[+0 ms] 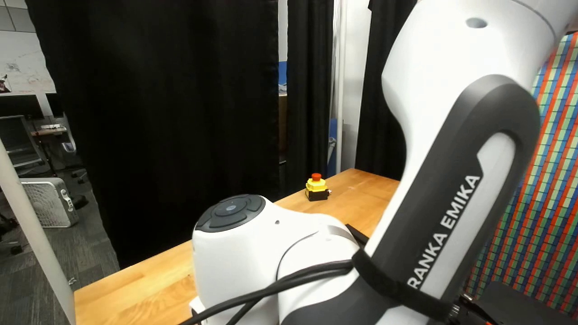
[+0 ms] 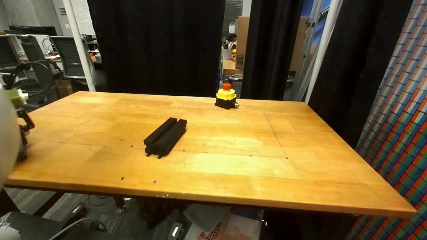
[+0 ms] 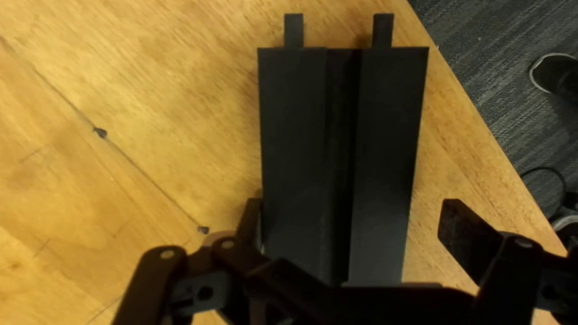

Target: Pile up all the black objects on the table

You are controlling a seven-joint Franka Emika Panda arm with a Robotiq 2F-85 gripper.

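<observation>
Tall black curtains hang across the room in both exterior views, with slender white poles rising near them. To the left, mesh-backed office chairs stand before a marked whiteboard, and a dark monitor sits close to a gray chair back. A white box fan rests on streaked gray carpet in an exterior view. Through a gap in the curtains, a cardboard box stands to the right of a cup of pens. A patterned wall covering of red, green and blue blocks lines the far right.
</observation>
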